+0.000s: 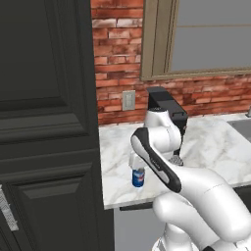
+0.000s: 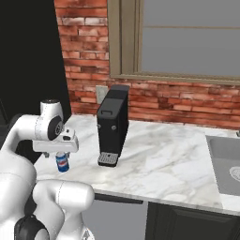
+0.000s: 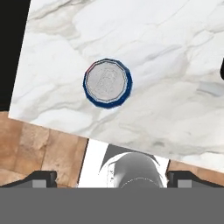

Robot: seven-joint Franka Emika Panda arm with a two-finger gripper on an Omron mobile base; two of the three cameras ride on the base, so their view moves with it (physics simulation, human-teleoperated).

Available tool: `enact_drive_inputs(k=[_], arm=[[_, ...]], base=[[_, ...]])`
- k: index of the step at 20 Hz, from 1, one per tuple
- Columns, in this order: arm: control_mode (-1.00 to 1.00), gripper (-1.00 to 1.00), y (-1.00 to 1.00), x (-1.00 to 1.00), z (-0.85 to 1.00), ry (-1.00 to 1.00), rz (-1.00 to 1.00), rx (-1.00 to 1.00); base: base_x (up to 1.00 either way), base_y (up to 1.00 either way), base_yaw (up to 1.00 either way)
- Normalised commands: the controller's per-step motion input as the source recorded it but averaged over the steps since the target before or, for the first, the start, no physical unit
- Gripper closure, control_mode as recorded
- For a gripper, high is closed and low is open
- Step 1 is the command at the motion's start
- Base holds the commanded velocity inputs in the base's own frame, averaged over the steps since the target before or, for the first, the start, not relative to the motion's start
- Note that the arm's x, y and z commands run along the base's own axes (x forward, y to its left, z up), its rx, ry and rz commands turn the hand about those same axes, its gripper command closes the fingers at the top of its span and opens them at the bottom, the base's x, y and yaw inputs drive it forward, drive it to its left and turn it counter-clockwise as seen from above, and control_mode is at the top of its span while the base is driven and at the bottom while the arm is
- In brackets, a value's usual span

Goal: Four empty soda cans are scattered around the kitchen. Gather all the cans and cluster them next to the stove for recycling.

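Observation:
One soda can, blue with a red-white label and a silver top, stands upright on the marble counter near its front left corner. From straight above in the hand view, the soda can shows as a silver disc with a blue rim. My gripper hangs just above the can, pointing down. It is open, its fingertips stand wide apart, and nothing is between them. The stove is out of view.
A black coffee machine stands on the counter right of the can, against the brick wall. A tall dark cabinet borders the counter on the left. A sink lies at the far right. The wooden floor lies below the counter edge.

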Motion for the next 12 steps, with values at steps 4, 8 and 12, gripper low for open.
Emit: enact_drive_inputs(k=[4,8,12], arm=[[-1.00,-1.00,0.20,0.12,-0.07,0.00,0.02,0.00],[-1.00,-1.00,0.15,0.19,-0.03,0.00,0.01,0.00],[-1.00,-1.00,0.11,0.25,-0.16,0.00,0.02,0.00]], base=[[0.00,0.00,0.00],[0.00,0.00,0.00],[0.00,0.00,0.00]])
